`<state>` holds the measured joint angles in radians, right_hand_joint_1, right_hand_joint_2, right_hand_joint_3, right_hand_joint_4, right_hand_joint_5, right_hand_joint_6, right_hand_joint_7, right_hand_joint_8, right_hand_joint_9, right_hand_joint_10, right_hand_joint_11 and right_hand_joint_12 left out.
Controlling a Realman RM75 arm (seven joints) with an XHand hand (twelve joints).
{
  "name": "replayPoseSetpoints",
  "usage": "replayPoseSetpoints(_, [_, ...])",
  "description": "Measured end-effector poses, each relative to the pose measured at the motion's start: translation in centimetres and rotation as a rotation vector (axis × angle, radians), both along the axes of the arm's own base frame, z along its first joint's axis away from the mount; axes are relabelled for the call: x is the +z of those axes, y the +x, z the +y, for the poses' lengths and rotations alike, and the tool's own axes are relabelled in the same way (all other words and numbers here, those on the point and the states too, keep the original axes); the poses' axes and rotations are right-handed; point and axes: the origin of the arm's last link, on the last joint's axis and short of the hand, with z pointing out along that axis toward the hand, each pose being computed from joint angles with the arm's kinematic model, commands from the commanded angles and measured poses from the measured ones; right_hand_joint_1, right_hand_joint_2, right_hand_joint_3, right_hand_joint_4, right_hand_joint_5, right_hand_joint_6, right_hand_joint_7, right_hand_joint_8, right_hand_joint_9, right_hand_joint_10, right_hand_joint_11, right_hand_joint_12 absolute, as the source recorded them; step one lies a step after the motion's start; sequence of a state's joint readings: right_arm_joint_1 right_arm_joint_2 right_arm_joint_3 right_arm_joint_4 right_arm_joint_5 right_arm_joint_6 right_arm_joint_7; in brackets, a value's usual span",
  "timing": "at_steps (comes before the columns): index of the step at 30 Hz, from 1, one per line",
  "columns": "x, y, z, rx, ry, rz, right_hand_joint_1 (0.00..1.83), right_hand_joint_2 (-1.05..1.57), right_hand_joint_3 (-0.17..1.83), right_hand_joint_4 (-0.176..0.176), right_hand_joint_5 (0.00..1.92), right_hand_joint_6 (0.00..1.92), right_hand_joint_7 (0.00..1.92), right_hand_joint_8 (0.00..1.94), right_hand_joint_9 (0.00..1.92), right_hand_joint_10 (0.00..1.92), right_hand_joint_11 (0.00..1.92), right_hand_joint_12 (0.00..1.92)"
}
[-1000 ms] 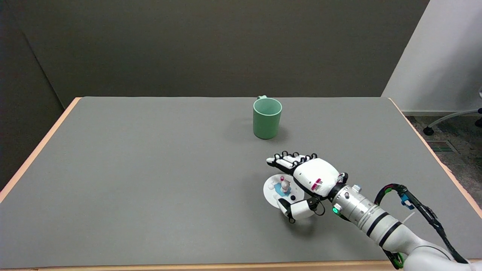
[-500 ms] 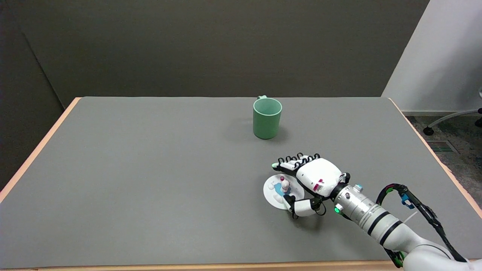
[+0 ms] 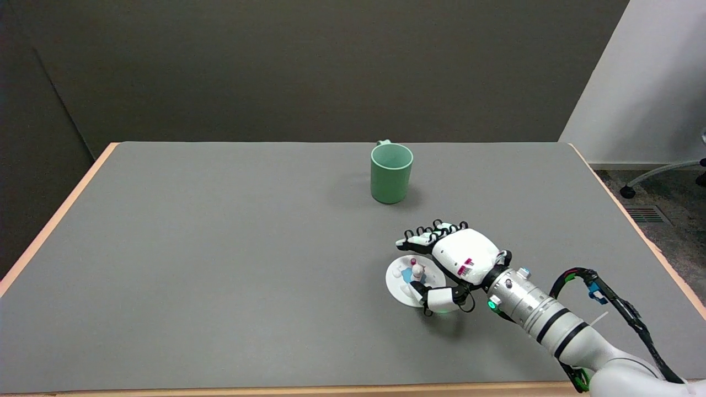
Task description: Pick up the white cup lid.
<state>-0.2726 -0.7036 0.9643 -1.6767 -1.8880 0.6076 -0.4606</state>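
1. The lid (image 3: 401, 278) lay flat on the table (image 3: 220, 275), toward the near right corner, with a small figure standing on its top.
2. The right hand (image 3: 449, 264) hung low over the lid's right side, its fingers (image 3: 422, 239) stretched past the far rim and the thumb (image 3: 436, 298) curled in at the near rim.
3. Whether thumb or fingers touched the lid could not be told; nothing looked clamped, so the hand read as released, bracketing the lid.
4. The step in hand seemed to be closing for the grasp.
5. The next move likely called for bringing thumb and fingers together around the small figure, then lifting straight up.
6. A green mug (image 3: 391, 173) stood well apart, toward the far edge.
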Motion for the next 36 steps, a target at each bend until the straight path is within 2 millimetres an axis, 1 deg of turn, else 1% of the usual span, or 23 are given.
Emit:
replayPoseSetpoints(2, [0.0, 0.0, 0.04, -0.001, -0.002, -0.004, 0.65, 0.82, 0.75, 0.058, 0.54, 0.17, 0.63, 0.18, 0.66, 0.21, 0.35, 0.8])
replayPoseSetpoints(10, [-0.01, -0.14, 0.24, -0.01, -0.01, -0.014, 0.67, 0.83, 0.74, 0.059, 0.56, 0.18, 0.63, 0.18, 0.66, 0.22, 0.33, 0.83])
replayPoseSetpoints(14, [0.04, -0.26, 0.32, -0.014, -0.013, -0.015, 0.72, 0.86, 0.73, 0.061, 0.57, 0.18, 0.64, 0.19, 0.68, 0.22, 0.33, 0.83])
replayPoseSetpoints(20, [0.16, -0.43, 0.4, -0.02, -0.018, -0.015, 0.74, 0.9, 0.71, 0.062, 0.59, 0.19, 0.67, 0.2, 0.69, 0.24, 0.32, 0.84])
replayPoseSetpoints(24, [0.25, -0.52, 0.45, -0.023, -0.022, -0.016, 0.76, 0.91, 0.67, 0.057, 0.6, 0.23, 0.67, 0.23, 0.68, 0.31, 0.3, 0.87])
replayPoseSetpoints(26, [0.26, -0.58, 0.49, -0.024, -0.023, -0.016, 0.78, 0.91, 0.66, 0.048, 0.59, 0.27, 0.64, 0.27, 0.64, 0.38, 0.26, 0.92])
replayPoseSetpoints(27, [0.27, -0.6, 0.51, -0.025, -0.023, -0.016, 0.74, 0.86, 0.79, 0.049, 0.58, 0.29, 0.61, 0.31, 0.58, 0.48, 0.24, 0.94])
replayPoseSetpoints(28, [0.27, -0.62, 0.52, -0.026, -0.024, -0.017, 0.74, 0.87, 0.8, 0.051, 0.54, 0.34, 0.55, 0.41, 0.53, 0.57, 0.2, 1.02])
replayPoseSetpoints(30, [0.3, -0.65, 0.55, -0.027, -0.025, -0.017, 0.79, 0.9, 0.79, 0.053, 0.5, 0.38, 0.48, 0.51, 0.48, 0.66, 0.15, 1.12])
replayPoseSetpoints(32, [0.33, -0.67, 0.59, -0.027, -0.027, -0.018, 0.78, 1.28, 0.23, 0.102, 0.51, 1.69, 0.39, 0.67, 0.41, 0.82, 0.1, 1.19])
replayPoseSetpoints(34, [0.36, -0.68, 0.62, -0.026, -0.029, -0.018, 0.76, 1.29, 0.23, 0.099, 0.49, 1.72, 0.34, 0.73, 0.37, 0.88, 0.07, 1.23])
replayPoseSetpoints(35, [0.37, -0.69, 0.65, -0.026, -0.03, -0.019, 0.75, 1.31, 0.23, 0.094, 0.47, 1.75, 0.28, 0.78, 0.34, 0.93, 0.04, 1.26])
replayPoseSetpoints(36, [0.38, -0.69, 0.67, -0.026, -0.031, -0.019, 0.74, 1.31, 0.24, 0.094, 0.46, 1.76, 0.27, 0.79, 0.33, 0.94, 0.04, 1.27])
